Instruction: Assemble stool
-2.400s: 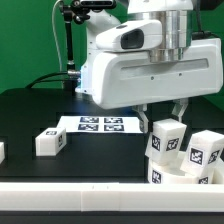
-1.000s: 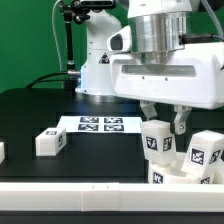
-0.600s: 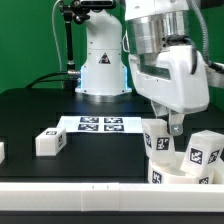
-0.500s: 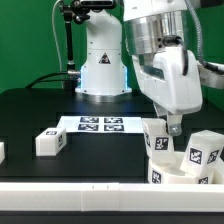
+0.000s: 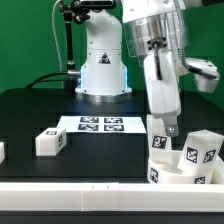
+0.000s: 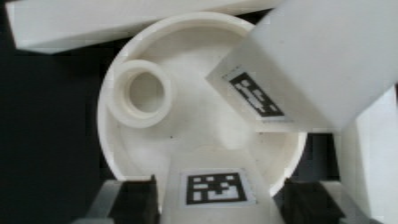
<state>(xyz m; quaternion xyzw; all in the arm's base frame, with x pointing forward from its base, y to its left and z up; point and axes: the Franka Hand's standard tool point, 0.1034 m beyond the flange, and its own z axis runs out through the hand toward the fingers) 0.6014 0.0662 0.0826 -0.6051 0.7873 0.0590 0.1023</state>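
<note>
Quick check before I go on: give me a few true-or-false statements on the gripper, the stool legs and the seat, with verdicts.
1. The gripper is shut on a white rectangular plastic block leg at the white round plastic seat. True.
2. No other leg stands on the seat. False: a second tagged white leg stands on it.
3. A loose white leg lies on the black table. True.
4. The seat sits at the exterior view's left. False: it sits at the right.
</note>
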